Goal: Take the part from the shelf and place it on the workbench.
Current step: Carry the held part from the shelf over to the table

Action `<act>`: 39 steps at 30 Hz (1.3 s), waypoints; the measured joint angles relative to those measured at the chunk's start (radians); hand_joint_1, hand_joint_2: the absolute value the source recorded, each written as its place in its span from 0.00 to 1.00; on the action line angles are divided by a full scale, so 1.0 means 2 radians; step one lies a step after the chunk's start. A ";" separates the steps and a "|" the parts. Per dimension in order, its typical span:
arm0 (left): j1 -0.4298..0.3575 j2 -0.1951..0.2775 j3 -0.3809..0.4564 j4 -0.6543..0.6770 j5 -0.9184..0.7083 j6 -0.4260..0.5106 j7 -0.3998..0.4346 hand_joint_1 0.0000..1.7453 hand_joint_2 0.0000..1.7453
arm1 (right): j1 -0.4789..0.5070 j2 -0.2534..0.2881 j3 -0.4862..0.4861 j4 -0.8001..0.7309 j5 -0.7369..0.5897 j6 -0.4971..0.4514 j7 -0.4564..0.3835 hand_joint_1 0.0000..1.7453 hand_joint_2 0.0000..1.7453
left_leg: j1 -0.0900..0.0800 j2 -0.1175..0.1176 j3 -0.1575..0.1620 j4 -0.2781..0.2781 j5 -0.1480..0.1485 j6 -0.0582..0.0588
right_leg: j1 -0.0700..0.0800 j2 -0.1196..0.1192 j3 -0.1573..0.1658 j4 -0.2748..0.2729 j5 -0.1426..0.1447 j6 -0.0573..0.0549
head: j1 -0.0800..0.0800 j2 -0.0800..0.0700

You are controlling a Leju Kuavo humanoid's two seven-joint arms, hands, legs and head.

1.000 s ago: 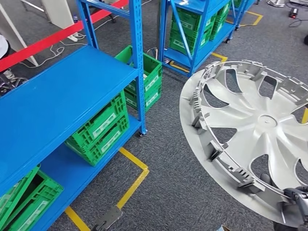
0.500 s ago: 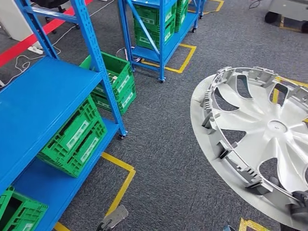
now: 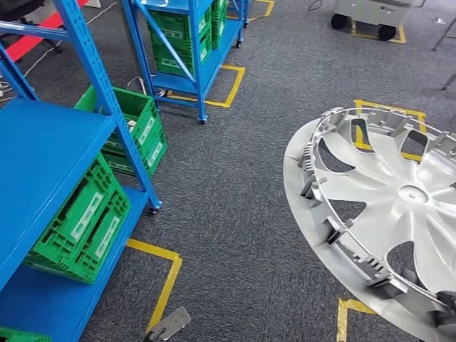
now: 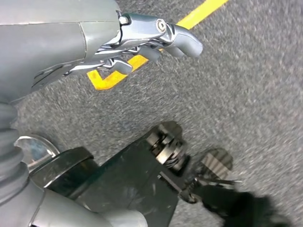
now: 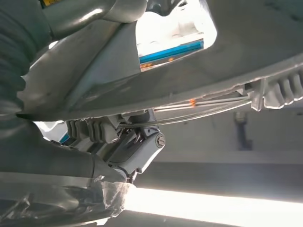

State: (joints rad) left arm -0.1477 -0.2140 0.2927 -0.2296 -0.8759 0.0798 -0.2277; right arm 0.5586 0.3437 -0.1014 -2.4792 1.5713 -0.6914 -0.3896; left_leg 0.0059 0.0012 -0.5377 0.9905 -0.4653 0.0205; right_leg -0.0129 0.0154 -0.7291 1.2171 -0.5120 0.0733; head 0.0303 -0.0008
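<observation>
Part being carried off from the shelf (image 3: pixel 48 164)

The view is being swung away from the shelving; the wheel cover (image 3: pixel 387 192) is being gripped at its rim by the right hand (image 3: pixel 445 308); the left hand (image 4: pixel 118 42) is being hung empty, fingers loosely extended; workbench not yet reached.

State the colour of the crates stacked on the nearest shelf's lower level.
Green crates, clearest in the head view.
</observation>
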 joint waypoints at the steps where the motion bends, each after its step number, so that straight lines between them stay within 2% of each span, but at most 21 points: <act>1: 0.001 0.001 0.000 0.000 0.000 0.000 0.000 0.00 1.00 | 0.000 0.000 -0.001 0.000 0.000 0.000 0.001 1.00 1.00 | -0.001 0.008 0.000 0.000 -0.001 0.001 | 0.000 -0.003 -0.013 0.030 -0.011 0.001 | 0.000 0.000; 2: 0.002 0.001 0.000 0.000 0.000 0.000 0.000 0.00 1.00 | 0.000 0.000 -0.003 0.000 0.000 0.000 0.001 1.00 1.00 | -0.002 0.016 0.001 0.000 -0.001 0.001 | 0.000 -0.005 -0.018 0.044 -0.014 0.001 | 0.000 0.000; 3: 0.003 0.001 0.000 0.000 0.000 0.000 0.000 0.00 1.00 | 0.001 0.000 -0.004 0.000 0.000 0.000 0.001 1.00 1.00 | -0.002 0.023 0.002 0.000 -0.002 0.001 | 0.000 -0.006 -0.012 0.036 -0.007 0.001 | 0.000 0.000; 6: 0.002 0.001 0.000 0.000 0.000 0.000 0.000 0.00 1.00 | 0.001 0.000 -0.006 0.000 0.000 0.000 0.002 1.00 1.00 | -0.004 0.041 0.008 0.001 -0.008 -0.003 | 0.002 -0.030 0.047 -0.064 0.034 -0.003 | 0.000 0.000; 8: 0.002 0.002 0.000 0.000 0.000 0.000 0.000 0.00 1.00 | 0.000 0.000 -0.006 -0.001 0.000 0.000 0.002 1.00 1.00 | -0.006 0.049 0.010 0.002 -0.010 -0.008 | 0.005 -0.040 0.066 -0.097 0.041 -0.008 | -0.001 0.000; 11: 0.001 0.001 0.000 0.000 0.000 0.000 0.000 0.00 1.00 | 0.001 0.000 -0.008 -0.003 0.000 0.000 0.001 1.00 1.00 | -0.006 0.057 0.012 0.002 -0.013 -0.015 | 0.006 -0.023 0.064 -0.099 0.043 -0.019 | -0.002 0.000; 13: 0.000 0.001 -0.001 -0.001 0.000 0.001 0.000 0.00 1.00 | 0.001 0.000 -0.011 -0.005 0.000 0.000 -0.001 1.00 1.00 | -0.004 0.036 0.001 0.028 -0.032 -0.019 | 0.003 -0.012 0.065 -0.103 0.046 -0.024 | -0.004 0.000; 15: 0.002 0.000 -0.001 -0.001 -0.001 0.002 0.000 0.00 1.00 | 0.000 0.000 -0.015 -0.006 0.000 0.000 -0.004 1.00 1.00 | -0.003 0.011 -0.032 0.093 -0.062 -0.021 | 0.002 0.000 0.064 -0.104 0.047 -0.027 | -0.006 0.000; 17: 0.005 0.001 -0.001 -0.001 -0.001 0.002 0.000 0.00 1.00 | 0.000 0.000 -0.021 -0.006 0.000 0.000 -0.007 1.00 1.00 | -0.003 0.003 -0.060 0.142 -0.073 -0.020 | 0.002 0.015 0.063 -0.104 0.048 -0.027 | -0.007 0.000; 19: 0.005 0.001 -0.001 -0.001 -0.001 0.003 0.000 0.00 1.00 | -0.001 0.000 -0.025 -0.006 0.000 0.000 -0.007 1.00 1.00 | -0.002 -0.001 -0.055 0.123 -0.048 -0.020 | 0.001 0.030 0.063 -0.103 0.049 -0.027 | -0.007 0.000; 21: 0.004 0.000 -0.001 -0.001 -0.001 0.003 0.000 0.00 1.00 | -0.002 0.000 -0.028 -0.006 0.000 0.000 -0.007 1.00 1.00 | 0.001 -0.022 -0.028 0.058 -0.011 -0.020 | 0.001 0.044 0.062 -0.101 0.050 -0.023 | -0.007 0.000; 22: 0.004 -0.001 -0.001 -0.001 -0.001 0.003 0.000 0.00 1.00 | -0.004 0.000 -0.029 -0.006 0.000 0.000 -0.006 1.00 1.00 | 0.003 -0.033 -0.016 0.032 -0.002 -0.020 | 0.001 0.050 0.060 -0.100 0.050 -0.021 | -0.006 0.000; 24: 0.003 -0.002 -0.001 -0.001 -0.001 0.003 0.000 0.00 1.00 | -0.006 0.000 -0.031 -0.006 0.000 0.000 -0.005 1.00 1.00 | 0.004 -0.046 -0.007 0.010 -0.001 -0.019 | 0.000 0.061 0.054 -0.097 0.052 -0.015 | -0.006 0.000; 25: 0.003 -0.002 -0.001 -0.001 -0.001 0.003 0.001 0.00 1.00 | -0.006 0.000 -0.033 -0.006 0.000 0.000 -0.004 1.00 1.00 | 0.004 -0.041 -0.007 0.009 -0.001 -0.017 | -0.001 0.066 0.051 -0.098 0.053 -0.012 | -0.007 0.000; 27: 0.002 -0.004 -0.001 -0.001 -0.001 0.003 0.001 0.00 1.00 | -0.007 0.000 -0.036 -0.006 0.000 0.000 -0.004 1.00 1.00 | 0.003 -0.029 -0.007 0.008 0.001 -0.010 | -0.001 0.053 0.044 -0.091 0.050 -0.008 | -0.006 0.000; 30: 0.003 -0.006 -0.001 -0.001 0.000 0.003 0.000 0.00 1.00 | -0.013 0.000 -0.038 -0.006 0.000 0.000 -0.004 1.00 1.00 | 0.000 -0.007 -0.007 0.007 0.001 -0.003 | 0.002 0.005 0.007 -0.013 0.007 -0.005 | -0.002 0.000; 32: 0.005 -0.005 0.000 -0.001 0.000 0.003 0.000 0.00 1.00 | -0.015 0.000 -0.040 -0.006 0.000 0.000 -0.004 1.00 1.00 | -0.001 0.009 -0.007 0.007 0.000 -0.001 | 0.002 -0.003 -0.017 0.042 -0.014 -0.004 | -0.002 0.000; 33: 0.005 -0.005 0.000 -0.001 0.001 0.003 0.000 0.00 1.00 | -0.016 0.000 -0.041 -0.006 0.000 0.000 -0.004 1.00 1.00 | -0.001 0.017 -0.006 0.007 -0.001 -0.001 | 0.002 -0.005 -0.017 0.046 -0.012 -0.004 | -0.002 0.000; 35: 0.004 -0.006 0.000 -0.001 0.001 0.003 0.000 0.00 1.00 | -0.016 0.000 -0.043 -0.006 0.000 0.000 -0.004 1.00 1.00 | -0.001 0.030 -0.003 0.007 -0.003 -0.003 | 0.002 -0.014 0.013 -0.006 0.016 -0.004 | -0.002 0.000; 37: 0.004 -0.006 0.000 -0.001 0.001 0.003 0.000 0.00 1.00 | -0.017 0.000 -0.043 -0.005 0.000 0.000 -0.004 1.00 1.00 | -0.004 0.040 0.000 0.007 -0.007 -0.007 | 0.005 -0.035 0.051 -0.071 0.037 -0.007 | -0.002 0.000; 39: 0.003 -0.007 0.000 -0.001 0.001 0.003 0.000 0.00 1.00 | -0.018 0.000 -0.044 -0.005 0.000 0.000 -0.005 1.00 1.00 | -0.006 0.048 0.003 0.008 -0.008 -0.011 | 0.008 -0.040 0.063 -0.091 0.039 -0.011 | -0.002 0.000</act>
State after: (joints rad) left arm -0.1420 -0.2272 0.2926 -0.2317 -0.8740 0.0856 -0.2277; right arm 0.5236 0.3441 -0.1893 -2.4902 1.5712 -0.6914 -0.3986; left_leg -0.0061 0.0974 -0.5326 1.0063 -0.4821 -0.0011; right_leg 0.0025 -0.0649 -0.6033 1.0356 -0.4346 0.0507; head 0.0254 -0.0008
